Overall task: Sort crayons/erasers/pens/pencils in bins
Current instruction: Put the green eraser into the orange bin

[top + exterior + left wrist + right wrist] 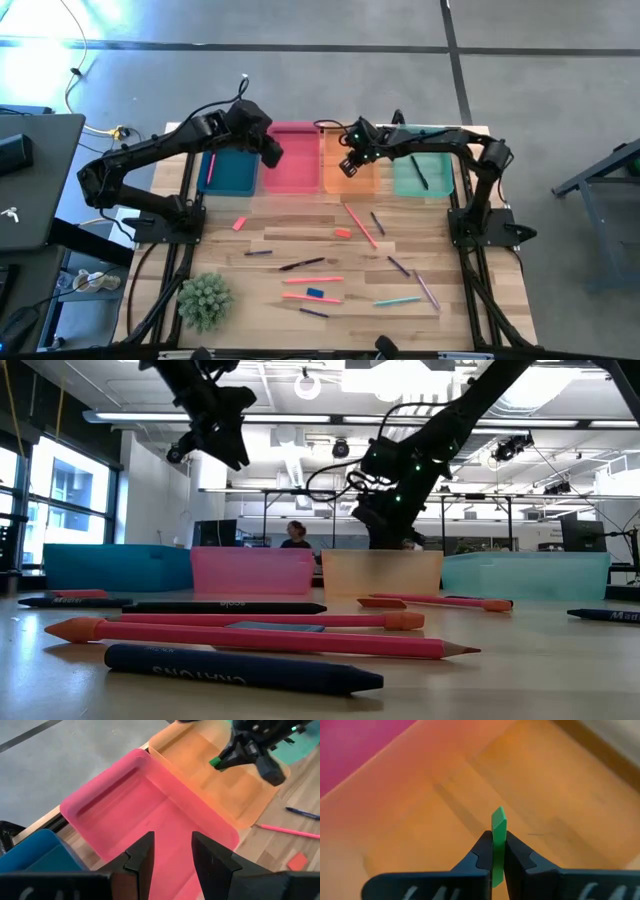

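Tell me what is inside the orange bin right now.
The orange bin looks bare on the floor that shows. The right claw hangs over it, shut on the green eraser, not yet dropped. In the high view the claw covers part of the bin floor, so that patch stays unseen.

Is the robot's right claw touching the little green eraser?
Touching. In the right wrist view, the right gripper is shut on the green eraser, with both fingers pressed flat against its sides above the orange bin.

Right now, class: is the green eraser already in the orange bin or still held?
Still held: the right gripper pinches the green eraser above the orange bin.
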You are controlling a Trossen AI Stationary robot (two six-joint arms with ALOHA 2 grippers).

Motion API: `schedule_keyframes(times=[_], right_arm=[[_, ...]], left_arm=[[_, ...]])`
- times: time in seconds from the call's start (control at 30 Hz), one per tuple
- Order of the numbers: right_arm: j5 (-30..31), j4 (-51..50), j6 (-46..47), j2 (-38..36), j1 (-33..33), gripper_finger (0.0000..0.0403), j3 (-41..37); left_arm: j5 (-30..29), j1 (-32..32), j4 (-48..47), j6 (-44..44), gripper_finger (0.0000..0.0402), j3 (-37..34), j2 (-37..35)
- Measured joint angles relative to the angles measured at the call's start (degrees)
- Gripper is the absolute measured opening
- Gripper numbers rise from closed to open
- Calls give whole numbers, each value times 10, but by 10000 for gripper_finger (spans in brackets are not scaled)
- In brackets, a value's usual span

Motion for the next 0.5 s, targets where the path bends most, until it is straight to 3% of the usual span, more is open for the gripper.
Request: schedule_keyframes(times=[0.5], right_arm=[[-22, -9, 36, 25, 0, 5, 1]], left_arm=[[-3, -88, -34, -83, 117, 0, 0]])
